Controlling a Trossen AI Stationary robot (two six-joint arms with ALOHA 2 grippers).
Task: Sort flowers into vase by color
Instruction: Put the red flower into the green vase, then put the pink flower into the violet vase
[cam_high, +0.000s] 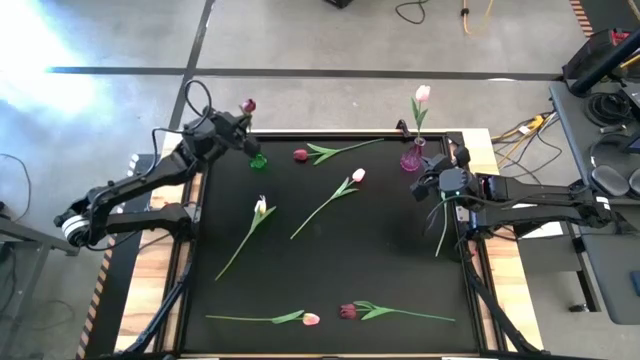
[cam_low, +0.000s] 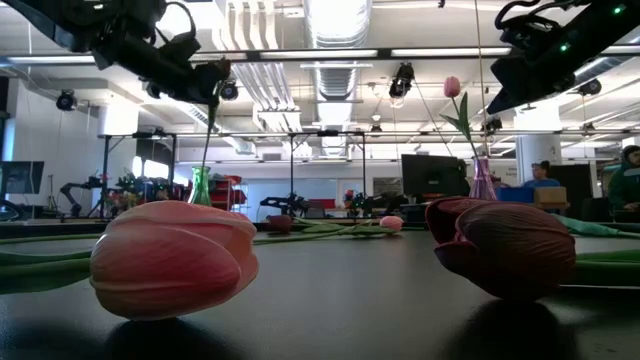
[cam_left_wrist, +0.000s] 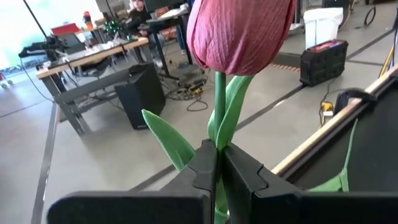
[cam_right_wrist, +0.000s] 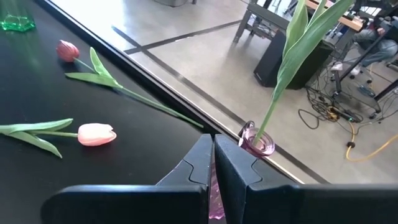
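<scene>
Tulips lie scattered over my black mat: two heads near the front edge, three more mid-mat, leaving bare lanes between. My left gripper is clamped on a dark red tulip's stem above the green vase at the far-left edge. My right gripper sits closed and empty just beside the purple vase holding a pink tulip, far right.

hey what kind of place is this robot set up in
Probably an open robotics lab or workshop: exposed ceiling ducts, workbenches on bare concrete, and a person at a monitor behind the table.
</scene>
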